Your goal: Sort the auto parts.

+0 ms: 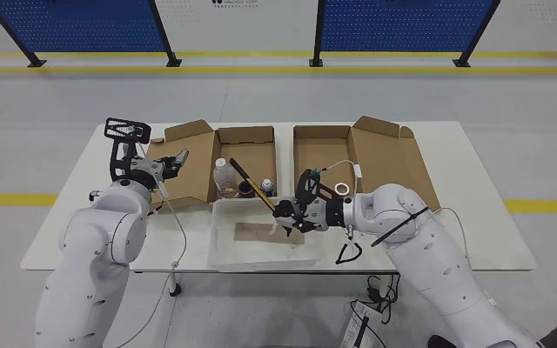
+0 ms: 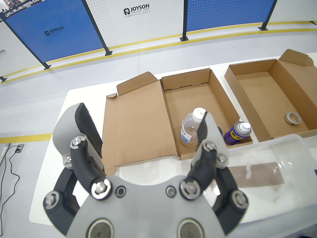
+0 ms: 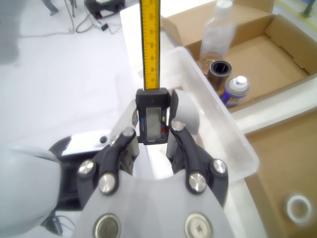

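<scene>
Right gripper (image 3: 153,101) clamps the caliper (image 3: 149,38) by its display head, left gripper (image 2: 143,112) gaping wide, and that long beam could pivot and topple the bottle (image 3: 218,33).

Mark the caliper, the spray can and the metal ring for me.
caliper (image 3: 149,50): right wrist view, on the yellow scale beam.
spray can (image 2: 234,136): left wrist view, on the blue body below the white cap.
metal ring (image 2: 287,118): left wrist view, on its rim.

Yellow-scaled caliper (image 3: 150,50) held over tub (image 3: 213,115); bottle (image 3: 218,35), can (image 3: 234,91), sleeve (image 3: 219,71) boxed together; ring (image 3: 298,208) apart.
</scene>
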